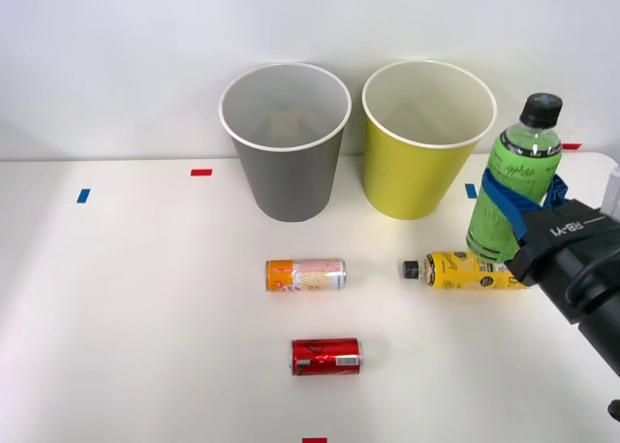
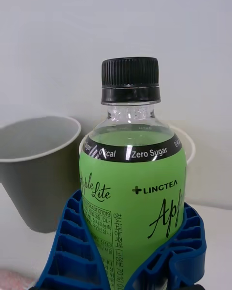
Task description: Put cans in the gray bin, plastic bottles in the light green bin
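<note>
White wall backs a white counter that carries two tall tapered bins side by side in the upper middle of the front view: the gray bin on the left and the light green bin just to its right, close but apart. Both show white insides, and nothing can be seen lying in either. At the right of the frame the green bottle stands upright, black cap up, its long axis vertical, just right of the lime bin and lower in the picture. The right gripper comes in from the right edge, and its blue ribbed fingers are clamped around the bottle's labelled body. In the wrist view both bins stand behind the bottle. Just beside the bottle's base the yellow bottle lies on its side, long axis left to right, cap pointing left. The orange and silver can lies on its side at the centre, below the gray bin, and the red can lies likewise lower down, both with long axes left to right. Small red and blue tape marks dot the counter.
</note>
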You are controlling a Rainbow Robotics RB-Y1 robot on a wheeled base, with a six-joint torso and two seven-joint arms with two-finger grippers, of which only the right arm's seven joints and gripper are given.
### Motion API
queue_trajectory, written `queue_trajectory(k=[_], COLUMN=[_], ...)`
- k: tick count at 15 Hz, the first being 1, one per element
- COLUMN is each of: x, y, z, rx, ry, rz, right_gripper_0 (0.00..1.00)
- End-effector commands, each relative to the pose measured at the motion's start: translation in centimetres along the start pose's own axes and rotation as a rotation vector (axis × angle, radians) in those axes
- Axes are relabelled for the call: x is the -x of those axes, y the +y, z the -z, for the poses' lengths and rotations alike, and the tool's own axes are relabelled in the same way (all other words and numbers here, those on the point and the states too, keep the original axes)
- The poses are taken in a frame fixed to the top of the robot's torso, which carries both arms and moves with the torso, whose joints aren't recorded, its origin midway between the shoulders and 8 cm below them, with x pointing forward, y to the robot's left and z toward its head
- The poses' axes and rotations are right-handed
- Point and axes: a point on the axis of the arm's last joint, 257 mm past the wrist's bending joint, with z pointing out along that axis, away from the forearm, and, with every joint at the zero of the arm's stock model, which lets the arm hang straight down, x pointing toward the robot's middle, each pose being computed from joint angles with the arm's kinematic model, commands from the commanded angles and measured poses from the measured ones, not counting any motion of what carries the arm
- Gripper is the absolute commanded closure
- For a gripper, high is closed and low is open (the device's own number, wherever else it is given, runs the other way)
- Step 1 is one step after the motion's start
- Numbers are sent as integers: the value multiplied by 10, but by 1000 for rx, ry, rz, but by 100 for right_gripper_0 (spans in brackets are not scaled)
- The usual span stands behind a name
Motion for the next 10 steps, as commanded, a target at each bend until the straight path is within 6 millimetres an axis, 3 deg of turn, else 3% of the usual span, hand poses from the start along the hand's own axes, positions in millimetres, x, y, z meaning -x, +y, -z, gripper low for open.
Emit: queue_trajectory(k=[1, 4, 10], x=[32, 49, 69], y=[2, -2, -32], z=[-11, -29, -91], rx=[24, 46, 32], ry=[-81, -124, -188], rz=[-52, -85, -85], right_gripper_0=[100, 100, 100])
